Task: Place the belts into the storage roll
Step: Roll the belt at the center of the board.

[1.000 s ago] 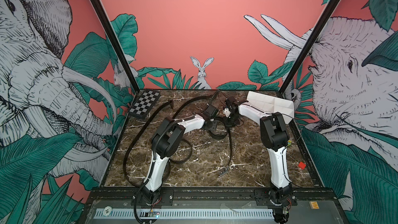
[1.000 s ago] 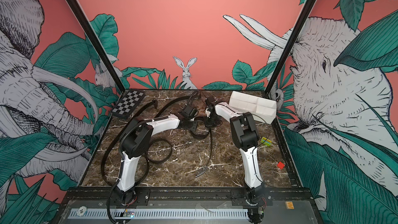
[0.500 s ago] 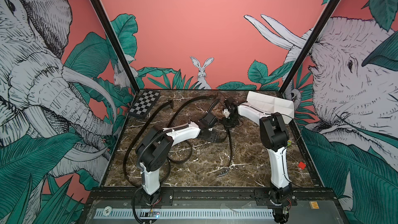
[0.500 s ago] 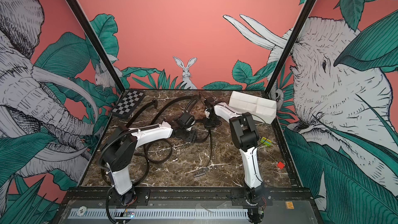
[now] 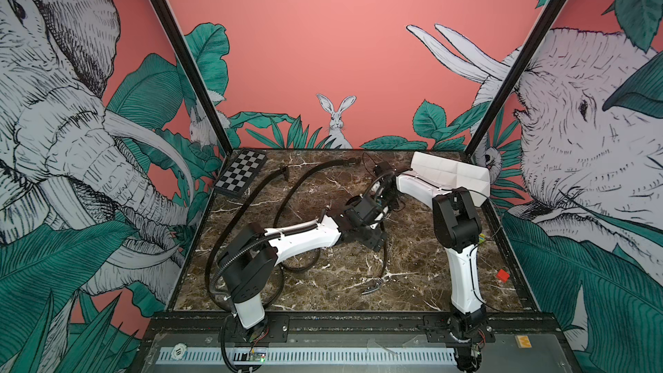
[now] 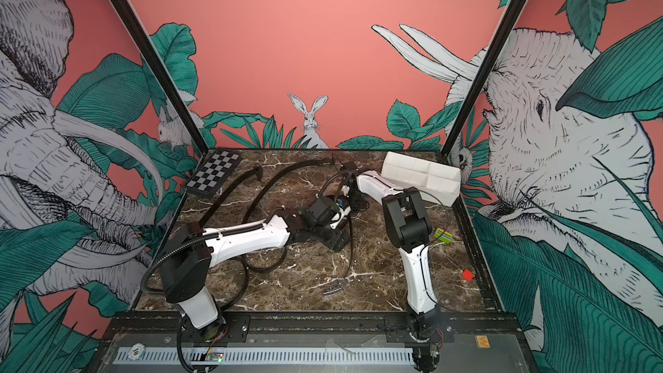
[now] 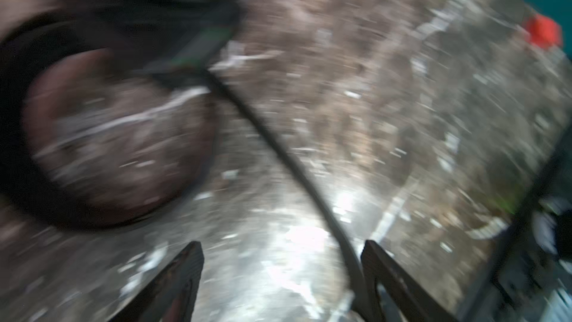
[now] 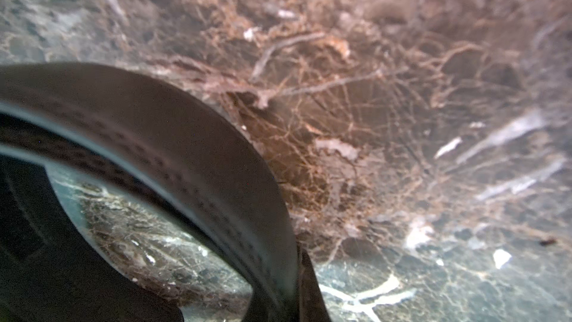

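Observation:
The belts lie as black straps on the marble table. One belt (image 5: 247, 199) runs along the left side, another belt (image 5: 305, 181) arcs across the back middle. A third belt (image 8: 201, 150) curls up into my right gripper (image 8: 289, 305), which is shut on it near the back middle (image 5: 378, 191). This strap hangs down to a buckle (image 5: 373, 285) on the table. My left gripper (image 7: 281, 261) is open low over the table (image 5: 373, 240), and the strap (image 7: 278, 150) passes beside one finger, ungripped. The storage roll (image 5: 452, 177), a white box, sits at the back right.
A checkerboard (image 5: 242, 174) lies at the back left corner. Near the right edge sit a red block (image 5: 503, 276) and a green-yellow block (image 6: 443, 235). A belt loop (image 5: 301, 269) lies under the left forearm. Black frame posts stand at the back corners.
My left gripper has opened wider and moved down and toward the front and to the right, its elbow dropping low. The right gripper stays shut on the belt in place.

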`<state>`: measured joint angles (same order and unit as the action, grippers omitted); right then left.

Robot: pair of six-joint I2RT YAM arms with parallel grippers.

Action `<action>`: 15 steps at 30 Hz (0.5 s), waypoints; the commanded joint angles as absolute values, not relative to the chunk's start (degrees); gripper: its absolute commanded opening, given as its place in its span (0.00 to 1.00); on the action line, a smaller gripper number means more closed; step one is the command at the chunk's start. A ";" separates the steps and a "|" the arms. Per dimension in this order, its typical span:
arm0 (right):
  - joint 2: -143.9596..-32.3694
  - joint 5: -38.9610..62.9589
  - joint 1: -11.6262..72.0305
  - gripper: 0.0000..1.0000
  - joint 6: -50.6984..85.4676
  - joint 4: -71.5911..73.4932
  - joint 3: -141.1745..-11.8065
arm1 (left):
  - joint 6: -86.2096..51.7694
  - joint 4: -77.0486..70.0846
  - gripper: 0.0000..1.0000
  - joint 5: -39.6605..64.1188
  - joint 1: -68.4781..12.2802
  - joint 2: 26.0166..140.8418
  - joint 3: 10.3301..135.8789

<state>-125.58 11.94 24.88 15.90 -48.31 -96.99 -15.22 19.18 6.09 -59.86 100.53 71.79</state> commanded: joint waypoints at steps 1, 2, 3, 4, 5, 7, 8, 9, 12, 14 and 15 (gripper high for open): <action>-126.65 10.72 25.08 0.00 16.39 -51.06 -94.99 | -7.37 22.76 0.83 14.21 -62.83 102.57 73.09; -126.72 10.74 25.07 0.00 16.33 -51.06 -94.97 | -6.34 23.54 0.83 15.06 -63.37 102.85 73.03; -126.80 10.82 25.06 0.00 16.38 -51.06 -95.01 | -5.10 24.60 0.83 16.02 -63.89 103.34 73.12; -126.83 10.96 25.09 0.00 16.35 -50.98 -94.99 | -4.17 26.30 0.83 15.50 -64.53 103.96 73.53; -126.91 10.96 25.11 0.00 16.36 -50.97 -94.97 | -3.24 27.87 0.82 15.21 -65.09 104.58 73.93; -127.03 11.02 25.13 0.00 16.52 -50.98 -95.12 | -1.35 30.25 0.82 14.11 -66.22 105.66 74.10; -127.09 11.07 25.11 0.00 16.54 -50.84 -95.18 | -0.89 30.24 0.82 13.51 -66.71 105.96 73.55; -127.08 11.15 25.12 0.00 16.68 -50.81 -95.14 | -0.76 29.70 0.81 13.42 -66.94 106.34 72.84; -127.09 11.38 25.07 0.00 17.29 -50.48 -95.05 | -1.66 29.62 0.76 11.78 -66.92 109.25 73.11; -127.09 11.64 25.05 0.00 17.57 -50.48 -95.10 | -2.74 30.42 0.71 9.92 -66.89 111.68 74.72; -127.06 11.61 25.09 0.00 17.64 -50.46 -95.09 | -3.11 31.52 0.67 9.39 -66.96 113.09 75.90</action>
